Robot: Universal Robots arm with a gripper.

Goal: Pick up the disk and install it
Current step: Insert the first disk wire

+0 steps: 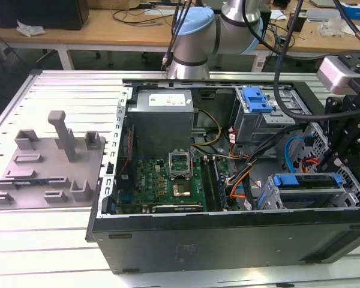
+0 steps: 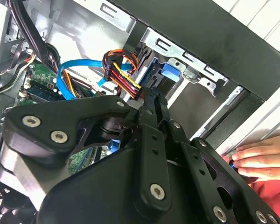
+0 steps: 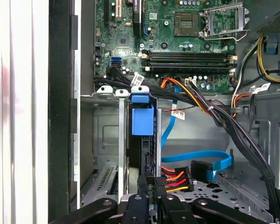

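The disk stands edge-on in a slot of the metal drive cage, with its blue carrier tab facing out of the slot. In the exterior view the disk is a blue-framed strip in the cage at the open computer case's near right corner. My black gripper hangs right over the disk's cable end, beside the red, yellow and orange power plug. Its fingers are slightly apart at the tips, with a dark edge seen between them. The gripper hangs above the cage in the exterior view.
A grey power supply, the green motherboard and a second bay with a blue tab fill the case. Blue data cables and black cable bundles run beside the cage. A person's hand rests outside the case wall. A grey fixture plate lies on the exterior view's left.
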